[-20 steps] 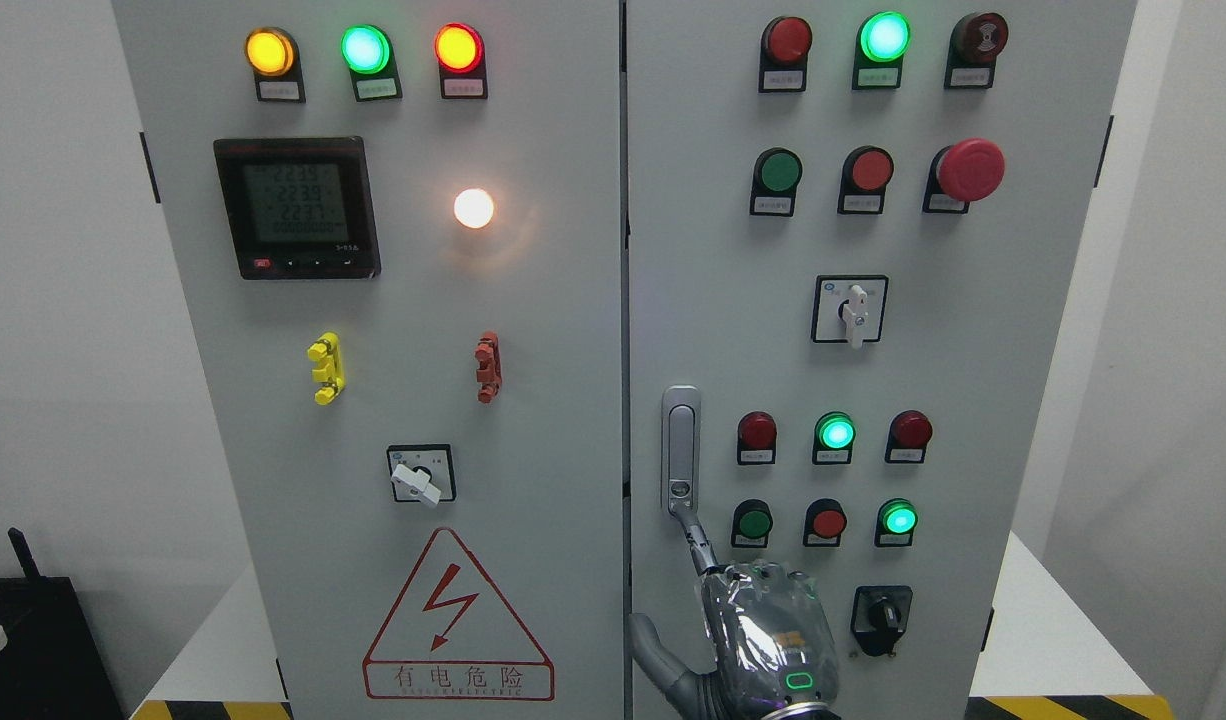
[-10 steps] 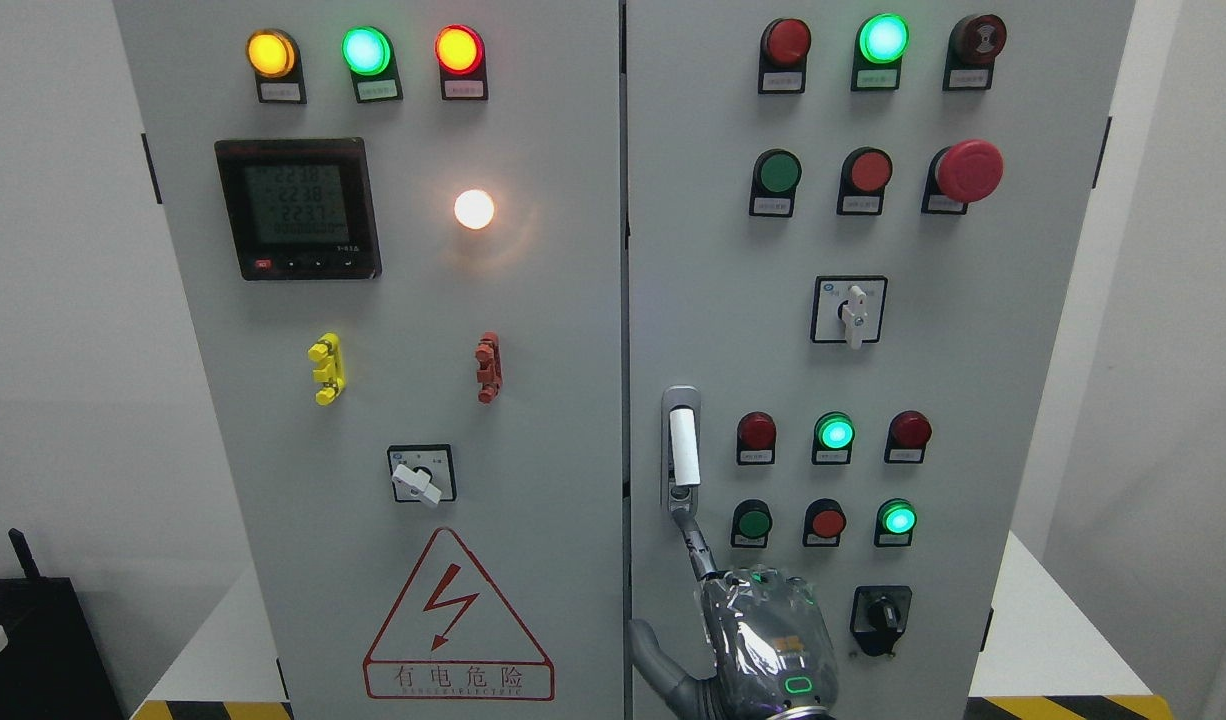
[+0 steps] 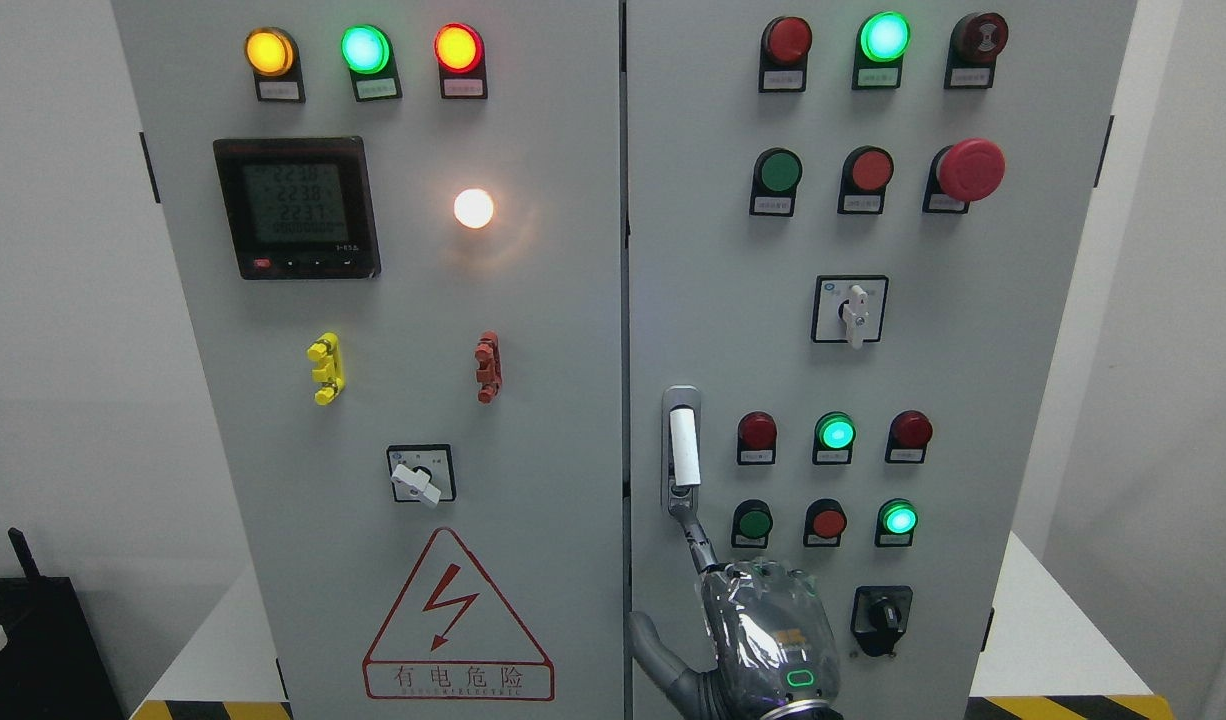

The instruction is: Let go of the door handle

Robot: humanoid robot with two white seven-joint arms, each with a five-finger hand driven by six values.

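The door handle (image 3: 682,450) sits upright near the left edge of the cabinet's right door (image 3: 1013,400), low on the panel, its white lever standing proud of the chrome housing. Just below it, one index finger (image 3: 695,535) of the right hand (image 3: 768,630) stretches up and touches the lower end of the housing at the lock button; the other fingers are curled back into the palm and the thumb sticks out to the left, so the hand grips nothing. The hand rises from the bottom edge right of the middle, wrapped in clear plastic, with a small green light on its back.

To the right of the handle are two rows of round buttons, red and green, some lit, and a black rotary switch (image 3: 881,618) beside the hand. Higher up come a white selector switch (image 3: 851,312), a red mushroom button (image 3: 969,170) and more lamps. The left door (image 3: 553,400) carries a digital meter (image 3: 297,208), a glowing white lamp (image 3: 473,208), yellow (image 3: 326,369) and red (image 3: 487,367) clips, another selector (image 3: 420,476) and a red warning triangle (image 3: 457,620). The cabinet stands on a white floor (image 3: 1023,640)
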